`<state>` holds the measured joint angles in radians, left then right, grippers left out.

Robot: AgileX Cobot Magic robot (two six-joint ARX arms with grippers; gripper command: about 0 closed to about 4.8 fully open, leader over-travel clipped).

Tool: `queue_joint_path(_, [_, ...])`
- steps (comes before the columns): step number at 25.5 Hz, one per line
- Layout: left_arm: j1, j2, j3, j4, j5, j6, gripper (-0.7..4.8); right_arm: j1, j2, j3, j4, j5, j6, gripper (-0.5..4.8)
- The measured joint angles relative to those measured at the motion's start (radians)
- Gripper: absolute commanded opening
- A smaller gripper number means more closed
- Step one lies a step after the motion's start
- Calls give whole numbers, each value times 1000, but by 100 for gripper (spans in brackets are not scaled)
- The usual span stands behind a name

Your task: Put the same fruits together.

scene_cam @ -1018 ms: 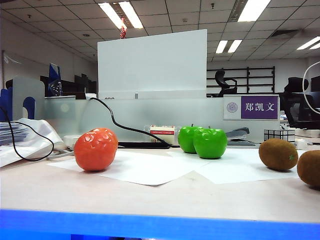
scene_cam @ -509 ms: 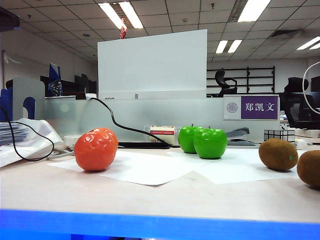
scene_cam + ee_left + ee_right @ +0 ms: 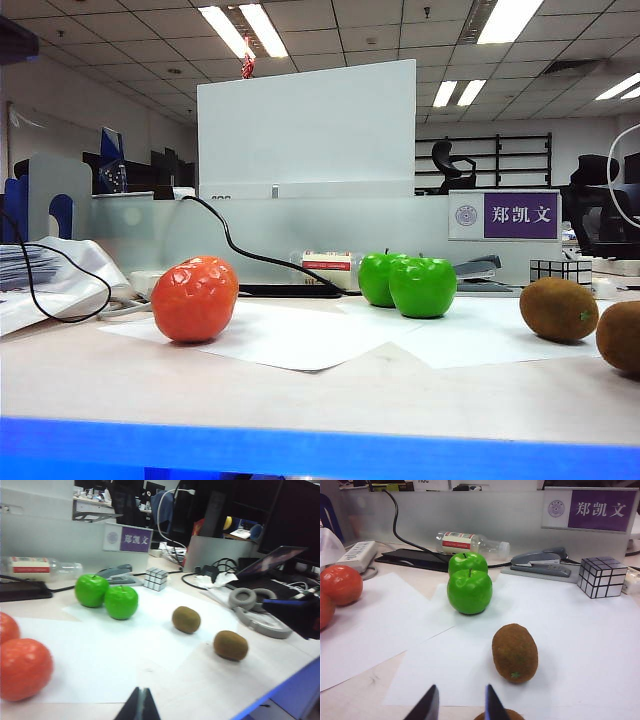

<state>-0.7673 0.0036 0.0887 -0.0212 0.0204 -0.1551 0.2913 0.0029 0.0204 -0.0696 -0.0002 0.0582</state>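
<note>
Two green apples (image 3: 422,287) stand touching at mid-table on white paper. An orange (image 3: 195,298) lies at the left, with a second orange (image 3: 7,627) behind it. Two brown kiwis (image 3: 558,308) lie at the right, a little apart. Neither gripper shows in the exterior view. My left gripper (image 3: 141,702) is shut and empty, over the table's near edge with the oranges (image 3: 22,668) to one side. My right gripper (image 3: 461,692) is open and empty over the paper. One kiwi (image 3: 515,652) lies just ahead of it, the other kiwi (image 3: 497,715) right at one fingertip, and the apples (image 3: 469,591) farther on.
Behind the fruit lie a plastic bottle (image 3: 470,542), a stapler (image 3: 540,562), a mirror cube (image 3: 601,576), a power strip (image 3: 357,555) and a black cable (image 3: 240,250). Headphones (image 3: 250,611) and a laptop (image 3: 277,562) sit past the kiwis. A glass partition (image 3: 300,225) bounds the back.
The fruits have not moved. A dark shape has come into the top left corner of the exterior view.
</note>
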Motion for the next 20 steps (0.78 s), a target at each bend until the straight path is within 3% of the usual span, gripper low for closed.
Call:
queue_joint_path(3, [74, 0, 0, -4, 37, 0, -4, -15, 0, 0, 0, -2, 0, 126])
queue_joint_path(9, [439, 0, 0, -6, 150, 0, -4, -161, 0, 0, 0, -2, 0, 126])
queue_joint_path(15, [721, 0, 0, -7, 154, 0, -4, -229, 0, 0, 0, 3, 0, 126])
queue_joint_path(20, [853, 0, 0, -8, 151, 0, -4, -229, 0, 0, 0, 1, 0, 126])
